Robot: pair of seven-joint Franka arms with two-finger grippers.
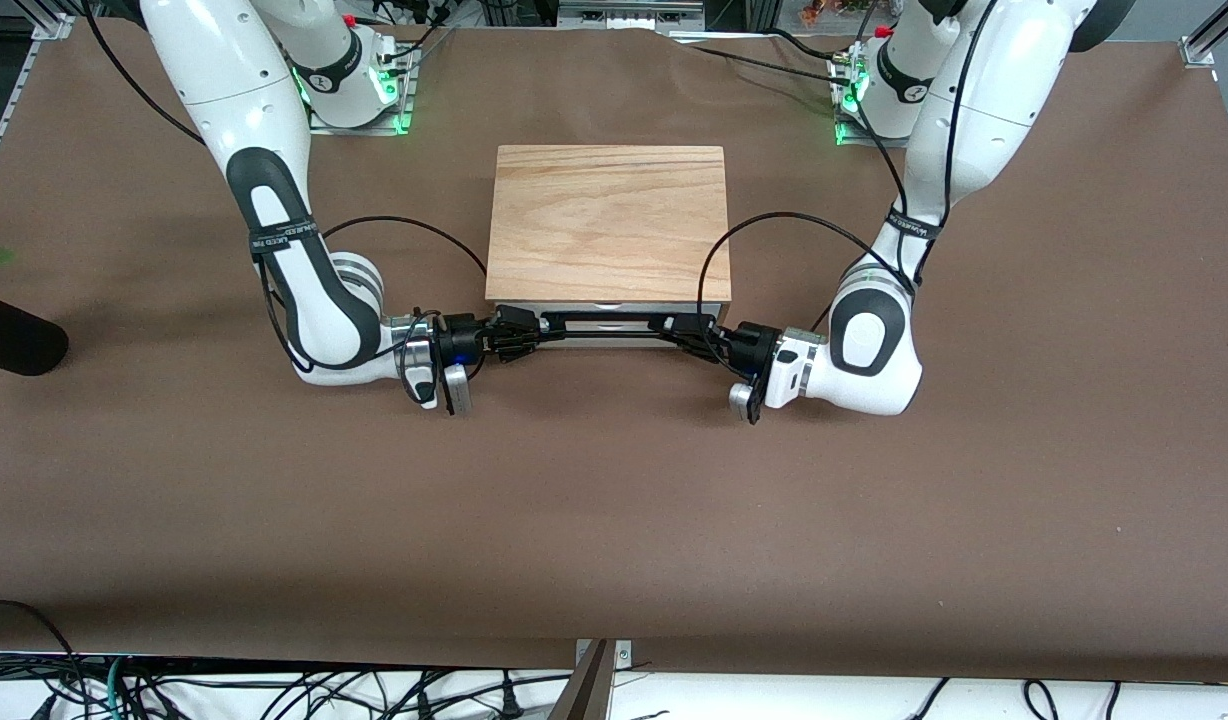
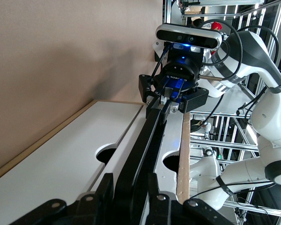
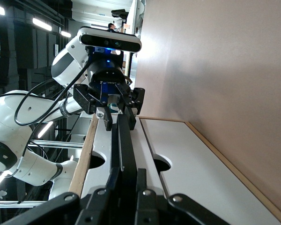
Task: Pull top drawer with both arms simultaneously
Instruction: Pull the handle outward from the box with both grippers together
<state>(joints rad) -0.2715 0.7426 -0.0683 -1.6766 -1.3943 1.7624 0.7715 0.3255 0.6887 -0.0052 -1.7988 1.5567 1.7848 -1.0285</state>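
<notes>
A wooden box with a grained top slab (image 1: 608, 220) stands mid-table, its front toward the front camera. The top drawer's white front (image 1: 606, 311) shows just under the slab's edge, with the black bar handle (image 1: 604, 324) across it. My left gripper (image 1: 690, 326) is closing on the handle's end toward the left arm. My right gripper (image 1: 519, 330) is shut on the other end. In the left wrist view my gripper (image 2: 129, 187) is closing on the handle (image 2: 147, 136) at the drawer front (image 2: 171, 140). In the right wrist view my gripper (image 3: 126, 187) pinches the handle (image 3: 124, 140).
A lower white drawer front (image 2: 61, 159) lies under the top one. A dark rounded object (image 1: 14, 345) rests on the brown table (image 1: 614, 520) on the right arm's side. Black cables loop from both wrists beside the box.
</notes>
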